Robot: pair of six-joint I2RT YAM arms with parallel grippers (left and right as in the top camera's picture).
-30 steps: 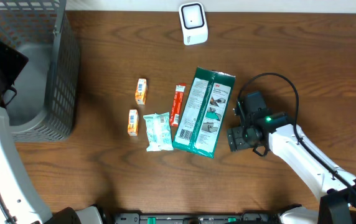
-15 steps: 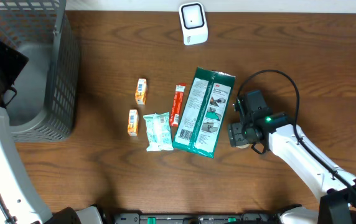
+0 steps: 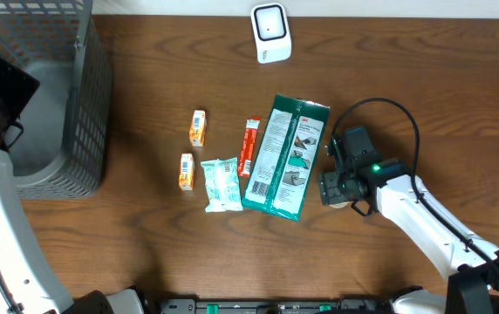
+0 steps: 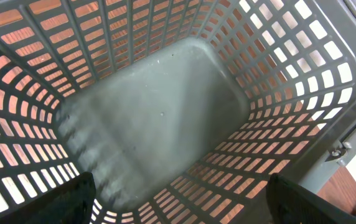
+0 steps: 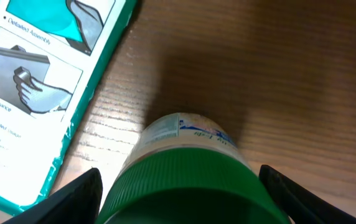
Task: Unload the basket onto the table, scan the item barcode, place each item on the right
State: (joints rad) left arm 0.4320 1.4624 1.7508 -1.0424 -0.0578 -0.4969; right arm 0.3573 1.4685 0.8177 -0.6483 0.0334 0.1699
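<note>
At right of table: right gripper (image 5: 178, 186) closing around green-capped bottle (image 5: 193, 134), which stands on wood just beside green packet (image 5: 35, 81). Step, likely: pickup. Next: lift, present barcode to scanner (image 3: 270, 33). Left gripper (image 4: 184, 199) spread wide over basket (image 4: 277, 93).

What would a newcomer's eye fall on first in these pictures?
Probably the large green package lying flat in the middle of the wooden table, with smaller packets to its left. Next, the green-capped bottle just right of it, between the fingers of the right gripper, and the grey mesh basket at the table's left edge.
</note>
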